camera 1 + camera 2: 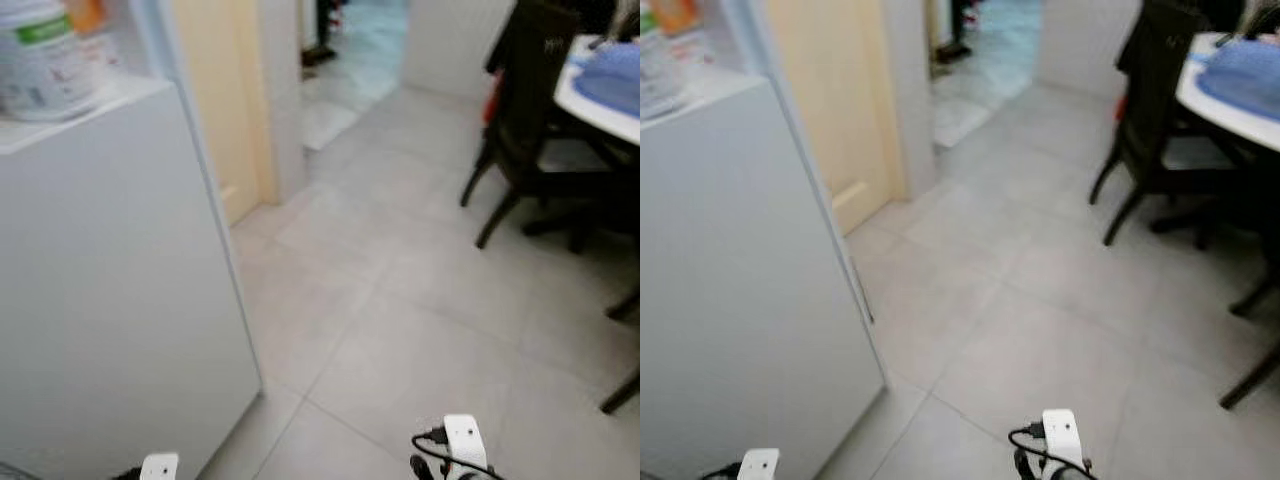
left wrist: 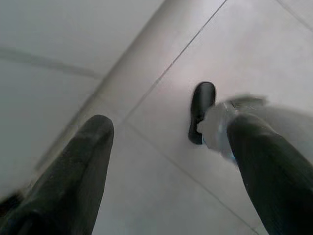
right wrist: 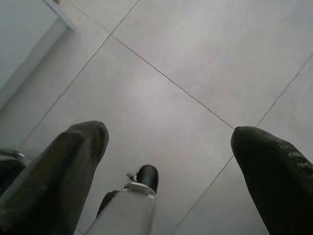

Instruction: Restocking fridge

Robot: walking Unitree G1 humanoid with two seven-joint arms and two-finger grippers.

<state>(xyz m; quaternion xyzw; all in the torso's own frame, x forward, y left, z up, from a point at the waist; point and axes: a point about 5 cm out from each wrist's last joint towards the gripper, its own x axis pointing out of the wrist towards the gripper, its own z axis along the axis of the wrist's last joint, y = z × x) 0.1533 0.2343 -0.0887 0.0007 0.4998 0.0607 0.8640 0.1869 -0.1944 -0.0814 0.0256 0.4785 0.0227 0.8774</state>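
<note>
white cabinet (image 1: 120, 300), open shelf holding tub (image 1: 42, 60)

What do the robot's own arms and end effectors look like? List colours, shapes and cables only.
In the head views, each arm ends at the frame bottom in a white block: left, right, the right one trailing a looped black cable. The wrist views show the left end effector and right end effector, each with two long, rounded, matte black fingers.
</note>
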